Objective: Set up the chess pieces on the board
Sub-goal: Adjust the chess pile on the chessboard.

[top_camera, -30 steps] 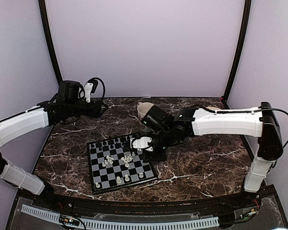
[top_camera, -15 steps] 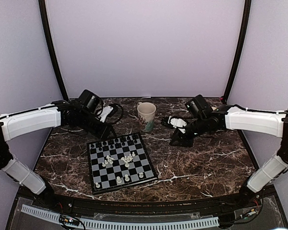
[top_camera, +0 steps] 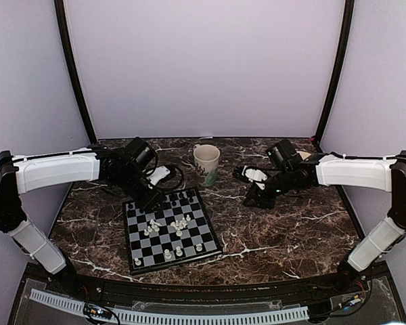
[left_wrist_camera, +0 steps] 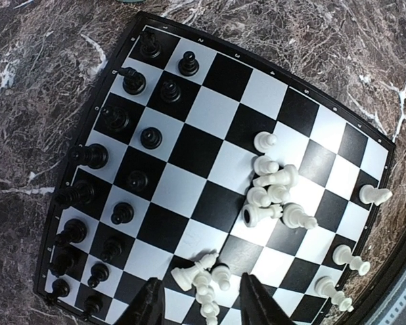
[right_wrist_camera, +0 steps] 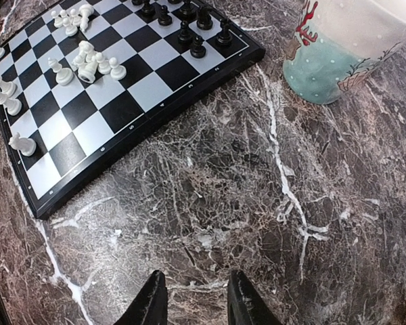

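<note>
Fingers, left gripper [left_wrist_camera: 199,292]: ajar, empty; bases cut off at 6 o'clock.
Right gripper [right_wrist_camera: 195,286]: ajar, empty, over marble tabletop [right_wrist_camera: 257,203].
White chess pieces [left_wrist_camera: 271,193]: heaped on board [left_wrist_camera: 196,145], types unclear.

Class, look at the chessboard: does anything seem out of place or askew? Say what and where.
Yes. The white pieces are huddled in loose clusters on the board, several tipped over, not lined up. The black pieces stand in two rows along one edge.

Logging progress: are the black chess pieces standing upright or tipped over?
Upright: the black chess pieces stand in two rows along one edge of the board, none lying on its side.
</note>
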`<state>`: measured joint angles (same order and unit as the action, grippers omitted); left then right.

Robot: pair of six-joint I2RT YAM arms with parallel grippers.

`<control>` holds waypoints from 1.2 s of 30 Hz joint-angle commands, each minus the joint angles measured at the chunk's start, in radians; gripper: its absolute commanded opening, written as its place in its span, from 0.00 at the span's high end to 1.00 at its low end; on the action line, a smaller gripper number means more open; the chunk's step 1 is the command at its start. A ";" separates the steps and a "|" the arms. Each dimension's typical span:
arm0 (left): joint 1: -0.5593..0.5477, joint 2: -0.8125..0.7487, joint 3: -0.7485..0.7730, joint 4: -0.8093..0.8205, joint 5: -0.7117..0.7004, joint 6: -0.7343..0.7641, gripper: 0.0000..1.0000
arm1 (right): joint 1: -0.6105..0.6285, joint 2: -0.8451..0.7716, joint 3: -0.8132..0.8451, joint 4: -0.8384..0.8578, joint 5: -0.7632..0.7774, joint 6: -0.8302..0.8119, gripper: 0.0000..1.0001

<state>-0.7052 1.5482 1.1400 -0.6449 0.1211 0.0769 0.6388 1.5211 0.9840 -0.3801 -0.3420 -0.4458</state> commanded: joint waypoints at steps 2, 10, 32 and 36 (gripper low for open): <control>-0.004 -0.029 -0.018 -0.031 -0.129 0.055 0.61 | -0.008 0.049 0.047 0.019 -0.036 0.001 0.69; -0.004 -0.014 -0.054 -0.028 -0.156 0.116 0.62 | -0.008 -0.007 0.015 0.036 -0.097 0.028 0.70; -0.004 0.169 0.033 -0.107 -0.128 0.194 0.64 | -0.007 -0.050 0.007 0.030 -0.151 0.008 0.70; -0.008 0.180 0.027 -0.104 -0.097 0.201 0.63 | -0.007 -0.049 0.007 0.029 -0.145 0.006 0.70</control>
<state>-0.7052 1.7275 1.1526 -0.7132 -0.0143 0.2546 0.6357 1.4952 1.0000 -0.3660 -0.4755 -0.4328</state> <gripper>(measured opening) 0.365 0.303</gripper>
